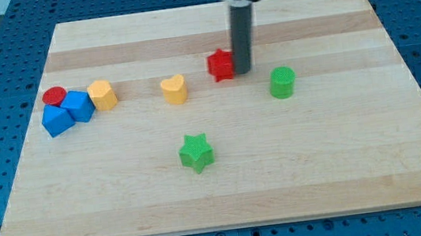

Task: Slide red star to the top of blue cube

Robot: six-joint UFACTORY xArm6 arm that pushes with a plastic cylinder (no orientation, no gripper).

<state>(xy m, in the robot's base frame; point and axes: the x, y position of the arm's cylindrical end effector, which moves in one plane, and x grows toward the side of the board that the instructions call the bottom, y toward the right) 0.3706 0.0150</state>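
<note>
The red star (220,64) lies on the wooden board, a little above the view's middle. My tip (242,71) touches its right side. The blue cube (79,105) sits at the view's left, with a blue triangular block (56,119) against its lower left and a red cylinder (54,95) just above and left of it. The red star is far to the right of the blue cube.
A yellow hexagonal block (102,94) sits right of the blue cube. A yellow heart (175,89) lies left of the red star. A green cylinder (282,81) is to my tip's right. A green star (196,151) lies lower, near the middle. The board's edge (231,225) runs along the bottom.
</note>
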